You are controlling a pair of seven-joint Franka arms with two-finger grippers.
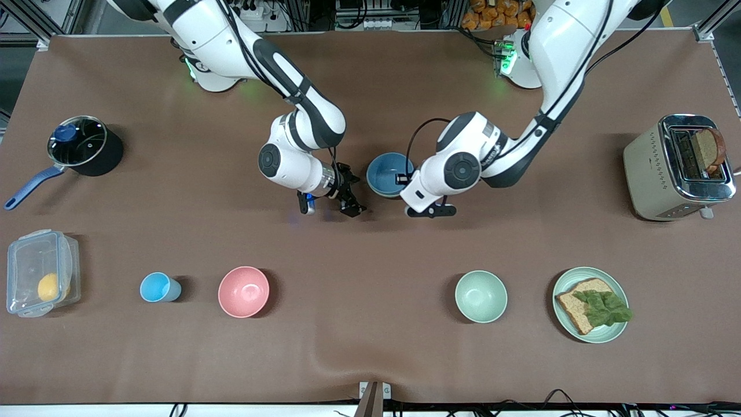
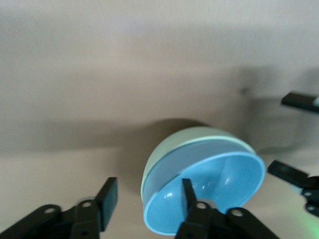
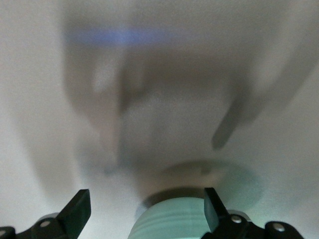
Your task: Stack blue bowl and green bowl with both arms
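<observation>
Both pincers spread: left pincer (image 2: 144, 209) straddling blue bowl (image 2: 214, 191) rim, right pincer (image 1: 347, 200) empty beside it.

I see the blue bowl (image 1: 389, 171) nested upright inside a green bowl (image 2: 172, 149) mid-surface, farther from the front camera than the other dishes. Only the green rim and outer wall show around the blue one in my left wrist view. A second, look-alike green bowl (image 1: 480, 296) sits empty and upright, nearer the camera, toward the left arm's end.
</observation>
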